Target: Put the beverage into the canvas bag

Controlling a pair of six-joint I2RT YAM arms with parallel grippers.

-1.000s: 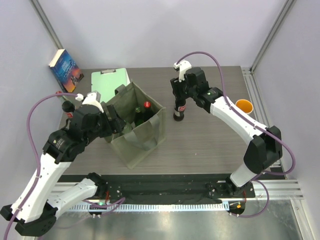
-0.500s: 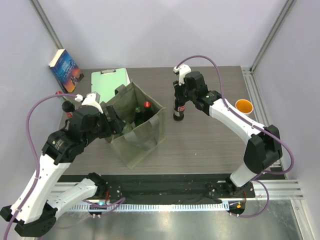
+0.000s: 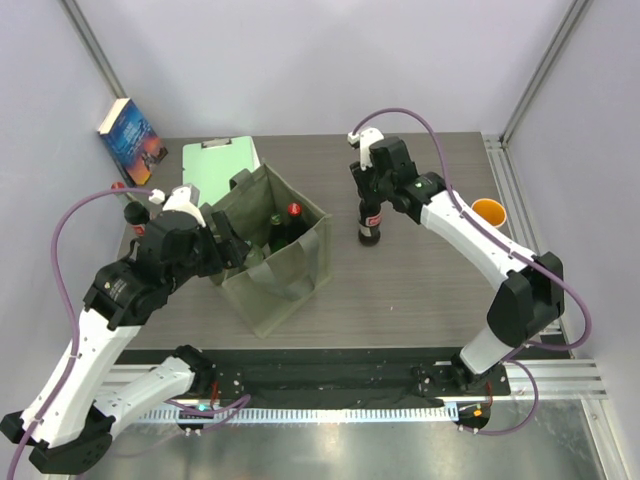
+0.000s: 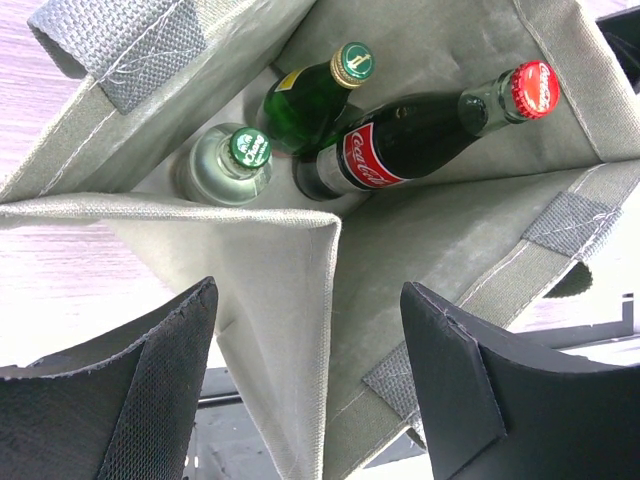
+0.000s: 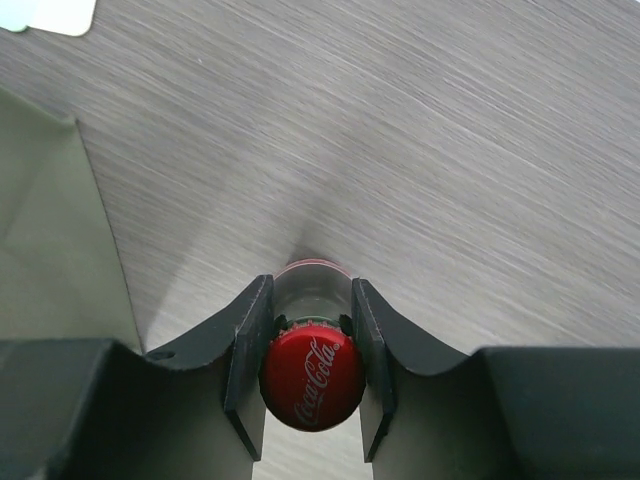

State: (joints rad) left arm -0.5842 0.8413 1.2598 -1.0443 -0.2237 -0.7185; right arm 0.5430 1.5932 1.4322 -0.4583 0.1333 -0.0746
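Worktop (image 3: 430, 290): matte grey wood-grain laminate, boxed in by plain pale walls (image 3: 300, 60).

Bag (image 3: 285, 285) stands on it: boxy olive-grey canvas, open at the top, with woven grey straps (image 4: 140, 50) and an end wall folded inward. We count three glass bottles in it, all beyond that fold:
- cola bottle (image 4: 400, 150), red cap, leaning
- green bottle (image 4: 310, 100), touching the cola bottle
- clear bottle (image 4: 225, 170), green cap, just beside the green bottle

No fabric separates the three.

Beverage (image 3: 369, 222): glass cola with a red crown cap, upright. It's outside the bag, to the bag's right and apart from it. Right end effector (image 5: 311, 305) is clamped on its neck just under the cap. We can't tell if its base touches the worktop.

Left end effector (image 4: 308, 320) is released at the bag's left rim. Its black textured fingers (image 4: 110, 400) are spread wide, with a bag wall between them.

Just behind the bag lies a flat mint clipboard (image 3: 218, 165). Further back-left of the bag a book (image 3: 131, 133) leans on the wall. An orange cup (image 3: 488, 212) sits well right of the bag, past the beverage.
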